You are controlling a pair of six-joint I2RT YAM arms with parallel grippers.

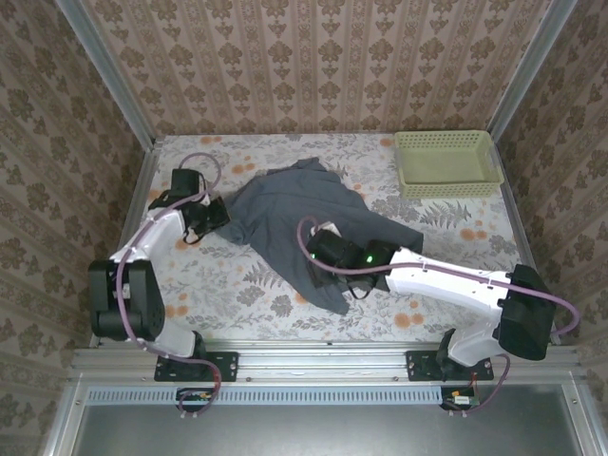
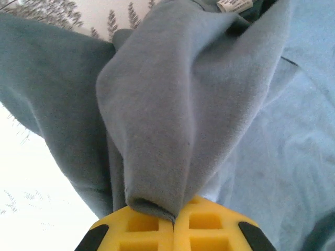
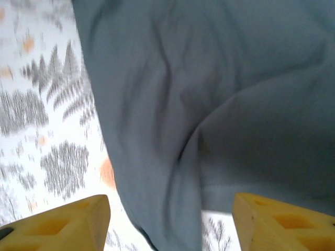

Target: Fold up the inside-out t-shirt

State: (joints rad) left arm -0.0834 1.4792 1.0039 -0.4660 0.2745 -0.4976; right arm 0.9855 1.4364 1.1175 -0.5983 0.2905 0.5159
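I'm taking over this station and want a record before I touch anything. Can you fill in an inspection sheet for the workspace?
Surface: table under a floral-print cover, lying flat.
Job's things: t-shirt crumpled mid-table, not yet folded, with a label showing in the left wrist view.
Clutter: pale green basket at the far right corner, apart from the t-shirt.
Grippers: left gripper shut on a fold of the t-shirt. Right gripper open, fingers spread over the t-shirt's edge.
Cables: pinkish cables loop along both arms, and the right arm's loop lies above the t-shirt.
Surroundings: patterned walls on three sides.
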